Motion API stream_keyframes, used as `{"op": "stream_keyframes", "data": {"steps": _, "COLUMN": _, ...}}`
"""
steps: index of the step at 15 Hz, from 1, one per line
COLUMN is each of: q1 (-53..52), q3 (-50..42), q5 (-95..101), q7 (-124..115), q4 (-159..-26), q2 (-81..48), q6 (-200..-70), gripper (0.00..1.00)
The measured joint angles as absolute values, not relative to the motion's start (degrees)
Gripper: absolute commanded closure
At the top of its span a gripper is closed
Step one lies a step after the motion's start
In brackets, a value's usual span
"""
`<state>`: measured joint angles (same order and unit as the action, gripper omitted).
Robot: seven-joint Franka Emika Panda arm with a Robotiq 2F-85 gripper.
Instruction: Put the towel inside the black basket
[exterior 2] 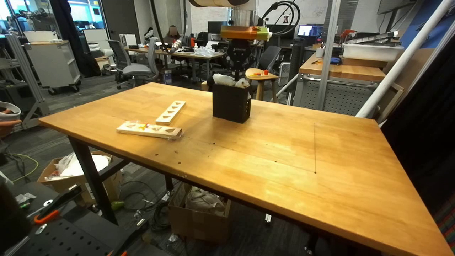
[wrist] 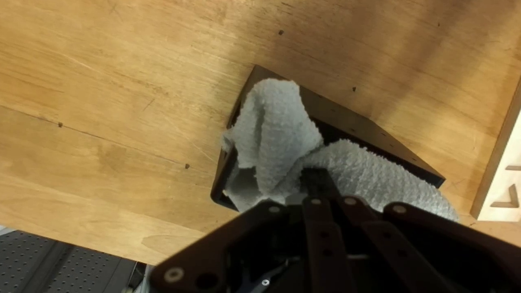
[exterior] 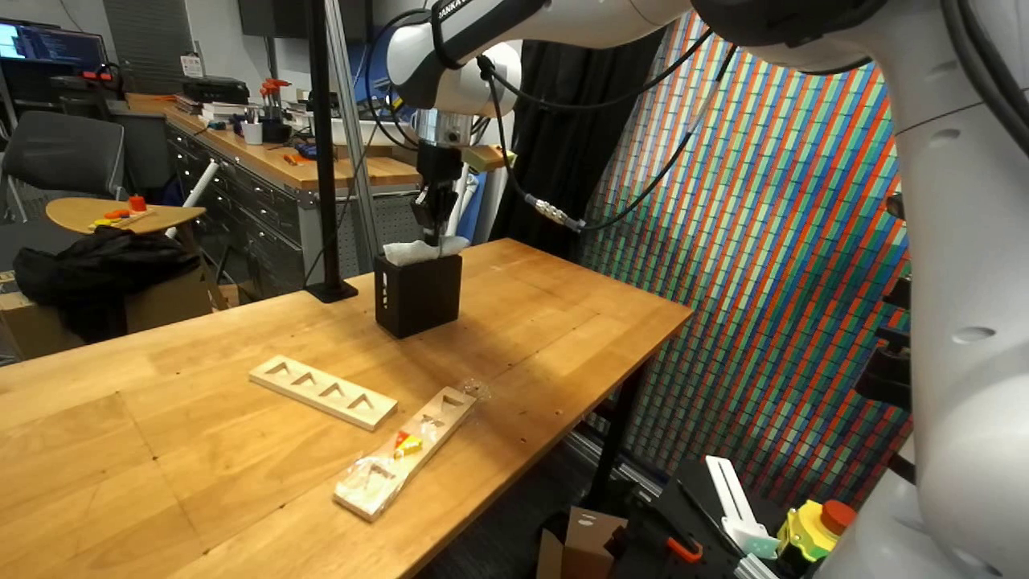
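The black basket (exterior: 420, 297) stands upright on the wooden table, and it also shows in an exterior view (exterior 2: 230, 103) and the wrist view (wrist: 346, 116). The white towel (exterior: 408, 252) lies bunched in the basket's mouth and bulges above the rim. In the wrist view the towel (wrist: 281, 122) has two folds, and one end reaches past the basket's edge. My gripper (wrist: 316, 179) points down over the basket with its fingers together. Its tips press into the dip between the folds. Whether any cloth is pinched between them is hidden. The gripper also shows in an exterior view (exterior: 435, 238).
Two light wooden boards with triangular cut-outs lie on the table, a bare one (exterior: 323, 392) and one in clear plastic wrap (exterior: 406, 452) with red and yellow pieces. A dark post (exterior: 321, 161) stands at the table's edge near the basket.
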<state>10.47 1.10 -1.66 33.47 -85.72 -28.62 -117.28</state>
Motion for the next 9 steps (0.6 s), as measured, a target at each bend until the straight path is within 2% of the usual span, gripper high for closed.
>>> {"op": "stream_keyframes", "data": {"steps": 9, "q1": 10.5, "q3": 1.3, "q5": -1.8, "q7": 33.5, "q4": -83.7, "q2": -31.4, "q6": -116.0, "gripper": 1.0}}
